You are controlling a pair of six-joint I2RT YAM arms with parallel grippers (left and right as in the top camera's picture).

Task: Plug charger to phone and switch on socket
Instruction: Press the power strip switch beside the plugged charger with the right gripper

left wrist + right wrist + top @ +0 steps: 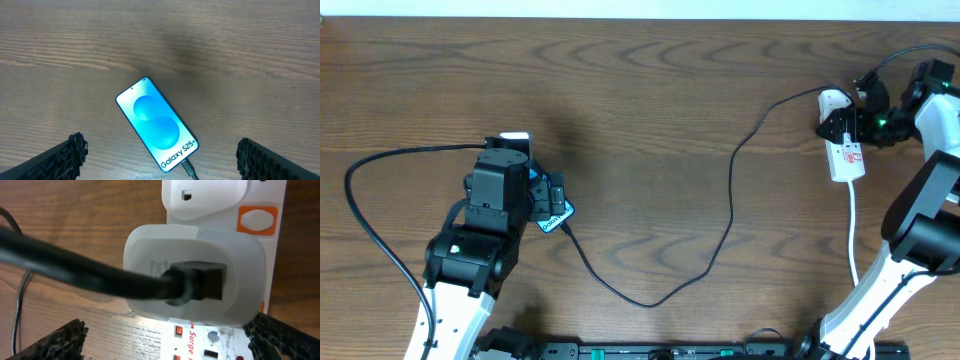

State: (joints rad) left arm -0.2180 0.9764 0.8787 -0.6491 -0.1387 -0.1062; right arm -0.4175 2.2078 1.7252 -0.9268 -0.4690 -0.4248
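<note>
Hanging over the wooden table (640,90) with the left gripper (160,149) spread wide, its rough black fingers (65,157) sitting at the two lower corners of the wrist view and closing on nothing. Finding the phone (156,131) lying flat and screen-up beyond them, turned diagonally, with its blue circles glowing. Tracing the charger (731,200) from its connector (188,169), seated in the phone's lower end, in a loose loop across bare wood toward the far right corner. Arriving at a white adapter (145,245) sitting in the socket (847,160), with the black lead going into the adapter's face. Noting a second white plug (205,195) just above it on the strip, an orange-framed button (256,220) beside them, and a white cord (853,230) running down past the right arm. Hovering close over the strip with the right gripper (170,332), also parted wide and clamping nothing. Passing a thicker black arm cable (360,200) curving along the left side, well apart from the phone.
</note>
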